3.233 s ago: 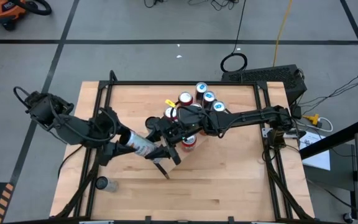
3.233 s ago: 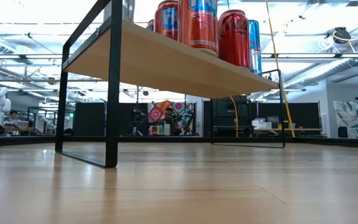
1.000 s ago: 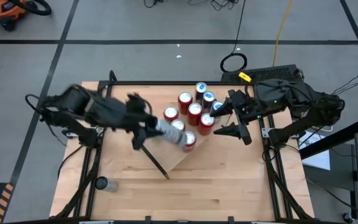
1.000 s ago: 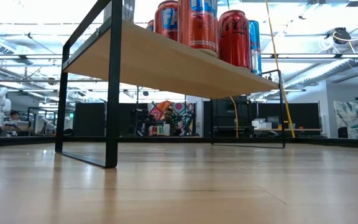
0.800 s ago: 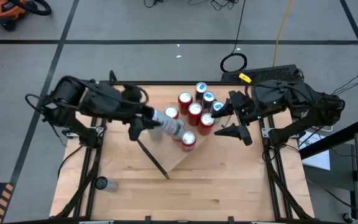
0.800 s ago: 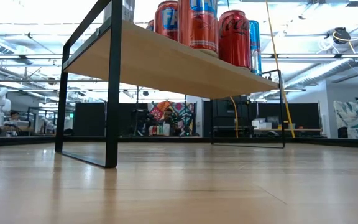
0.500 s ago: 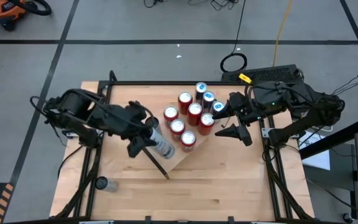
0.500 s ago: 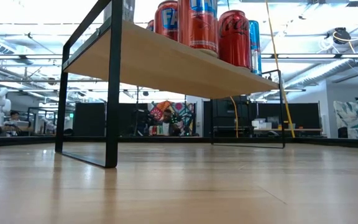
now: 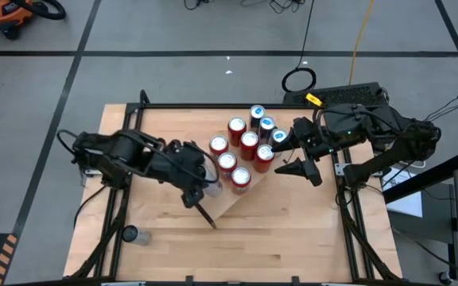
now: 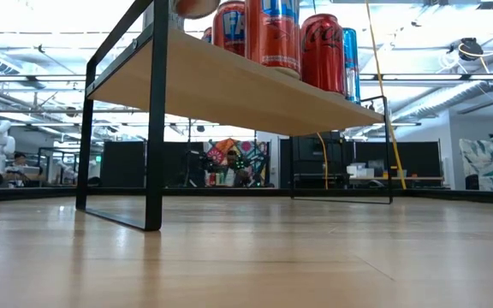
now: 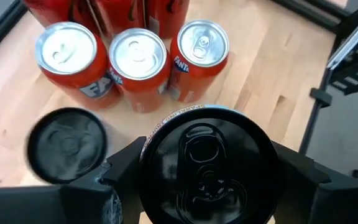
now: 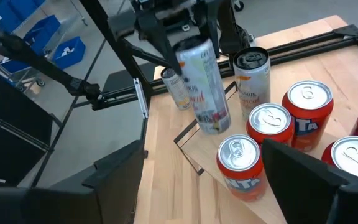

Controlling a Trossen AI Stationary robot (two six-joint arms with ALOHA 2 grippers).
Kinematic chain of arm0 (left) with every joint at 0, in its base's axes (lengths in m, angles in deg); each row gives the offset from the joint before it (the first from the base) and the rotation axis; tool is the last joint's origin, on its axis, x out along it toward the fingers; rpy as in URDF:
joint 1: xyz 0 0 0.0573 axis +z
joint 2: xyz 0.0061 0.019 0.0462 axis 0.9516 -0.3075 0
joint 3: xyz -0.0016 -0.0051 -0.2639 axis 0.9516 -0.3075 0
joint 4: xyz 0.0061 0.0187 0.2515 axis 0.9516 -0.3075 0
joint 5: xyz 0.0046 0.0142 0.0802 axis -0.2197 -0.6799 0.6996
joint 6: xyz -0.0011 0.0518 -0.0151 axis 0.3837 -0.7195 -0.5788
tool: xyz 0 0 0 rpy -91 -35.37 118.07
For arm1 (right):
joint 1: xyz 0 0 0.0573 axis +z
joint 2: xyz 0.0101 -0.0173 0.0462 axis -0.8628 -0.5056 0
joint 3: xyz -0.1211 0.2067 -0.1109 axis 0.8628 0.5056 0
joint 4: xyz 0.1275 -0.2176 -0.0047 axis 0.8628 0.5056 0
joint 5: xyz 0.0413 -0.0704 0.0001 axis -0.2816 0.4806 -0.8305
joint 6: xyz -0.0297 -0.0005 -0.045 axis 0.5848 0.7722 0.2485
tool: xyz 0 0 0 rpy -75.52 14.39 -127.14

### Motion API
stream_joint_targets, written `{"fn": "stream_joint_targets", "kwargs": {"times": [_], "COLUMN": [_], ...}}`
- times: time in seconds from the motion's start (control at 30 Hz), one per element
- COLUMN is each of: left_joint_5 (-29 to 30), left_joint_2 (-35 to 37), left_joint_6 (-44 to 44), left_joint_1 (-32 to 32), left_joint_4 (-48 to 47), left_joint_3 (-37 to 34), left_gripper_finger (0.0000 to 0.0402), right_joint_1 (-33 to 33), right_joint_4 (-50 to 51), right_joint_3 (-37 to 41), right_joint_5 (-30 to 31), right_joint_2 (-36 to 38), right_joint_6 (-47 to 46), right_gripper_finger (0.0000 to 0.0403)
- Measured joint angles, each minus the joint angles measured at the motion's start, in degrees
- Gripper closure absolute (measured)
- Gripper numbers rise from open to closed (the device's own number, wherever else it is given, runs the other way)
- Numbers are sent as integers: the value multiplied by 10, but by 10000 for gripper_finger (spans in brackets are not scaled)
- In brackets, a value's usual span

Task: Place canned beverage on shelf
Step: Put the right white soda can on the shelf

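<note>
One silver can [image 12: 204, 93] with a dark top hangs slightly tilted in the left claw [image 9: 200, 181], whose fingers clamp its sides just under the rim. Its base sits low over the end of the shelf [image 10: 229, 85] nearest the left arm; whether it touches the board I cannot tell. Just beside it at that end stands a pale can [image 12: 252, 78] with a dark lid. Red cans [image 9: 250, 141] fill the middle of the shelf in close rows, and blue cans [image 9: 267, 125] line the far end. The right claw [image 9: 281, 156] hovers just off the shelf's right edge, spread wide and holding nothing. The shelf lies aslant on the middle of the bench [image 9: 293, 230]. A lone can [image 9: 130, 234] stands by the bench's near left corner.
</note>
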Motion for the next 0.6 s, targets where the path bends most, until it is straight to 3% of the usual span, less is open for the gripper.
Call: {"fn": "stream_joint_targets", "kwargs": {"times": [0.6], "left_joint_5": [10], "left_joint_2": [-44], "left_joint_6": [24], "left_joint_1": [-1], "left_joint_4": [-2], "left_joint_3": [0], "left_gripper_finger": [155], "right_joint_1": [0], "right_joint_4": [7], "right_joint_3": [0], "right_joint_5": [0], "right_joint_2": [0], "right_joint_6": [0], "right_gripper_finger": [101]}}
